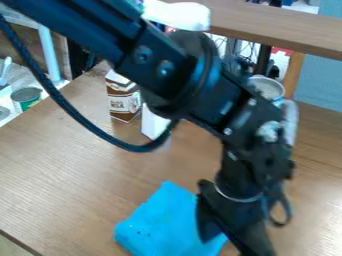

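Blue cloth (155, 222): on the table (67, 165), low in the middle of the view, its lower part running to the bottom edge.
Cloth's look: we see bright blue, soft-looking fabric with an uneven surface, rounded edges and a corner pointing up towards the back; a few small dark specks dot its left part.
Writing: we find a pale label with dark lettering on the brown and white carton (123, 102); we make out no lettering on the cloth.
Gripper (242, 225): black, at the lower right, in front of the cloth's right side and hiding part of it. It is released, not clenched or grasping the cloth; we cannot tell whether the two touch.
Arm: black, slanting from the upper left down to the gripper, with a dark braided cable (87, 121) looping below it.
Beside the carton: a plain white object (153, 125), partly behind the arm and cable.
Left side: a green and white can (28, 99) with a grey top, well apart from the cloth.
Behind the arm: a round-topped container (268, 87), partly hidden, and a wooden board (284, 25) across the upper right.
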Robot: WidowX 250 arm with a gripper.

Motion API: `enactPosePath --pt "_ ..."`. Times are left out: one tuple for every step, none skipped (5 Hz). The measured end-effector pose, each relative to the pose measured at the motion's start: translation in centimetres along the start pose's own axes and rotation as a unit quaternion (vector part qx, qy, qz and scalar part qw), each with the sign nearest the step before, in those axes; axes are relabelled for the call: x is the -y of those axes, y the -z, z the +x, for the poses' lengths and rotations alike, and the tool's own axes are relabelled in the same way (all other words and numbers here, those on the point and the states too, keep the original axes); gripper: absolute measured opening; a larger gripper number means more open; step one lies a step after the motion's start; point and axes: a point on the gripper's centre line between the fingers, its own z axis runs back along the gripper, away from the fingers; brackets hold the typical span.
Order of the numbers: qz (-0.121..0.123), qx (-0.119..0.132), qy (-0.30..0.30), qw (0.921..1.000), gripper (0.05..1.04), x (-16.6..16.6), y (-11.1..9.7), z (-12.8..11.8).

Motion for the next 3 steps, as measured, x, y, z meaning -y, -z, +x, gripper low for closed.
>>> enactPosePath --pt "0.012 0.002 0.004 0.9999 1.001 0.4 0.1 -0.1" --pt "0.018 0.049 -0.007 0.9986 1.001 -0.6 -3.9 -1.6" --pt "0.024 0.082 -0.063 0.9944 1.001 -4.8 -7.8 -3.9"
